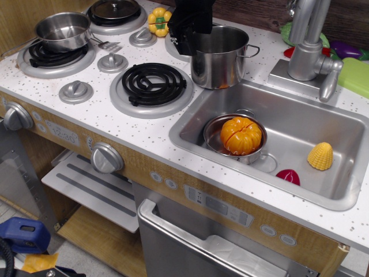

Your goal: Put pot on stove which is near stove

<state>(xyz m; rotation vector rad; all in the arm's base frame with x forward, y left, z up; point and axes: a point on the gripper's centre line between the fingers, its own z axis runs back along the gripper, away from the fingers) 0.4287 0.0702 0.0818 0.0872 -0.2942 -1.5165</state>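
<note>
The tall steel pot (222, 55) with two loop handles stands upright at the back, by the sink's far left corner. My black gripper (185, 43) comes down from above onto the pot's left rim. Its fingers are hidden against the rim, so I cannot tell whether they clamp it. The nearest free stove burner (153, 85), a black coil in a silver ring, lies in front and to the left of the pot, with nothing on it. A ring edge of another burner (170, 47) shows just left of the pot, mostly hidden by the gripper.
A long-handled saucepan (63, 30) sits on the front left burner, and a lidded pan (115, 10) on the back left one. The sink (323, 124) holds a low pot with an orange pumpkin (241, 135), a corn cob (320, 156) and a red piece. The faucet (305, 40) stands right of the pot.
</note>
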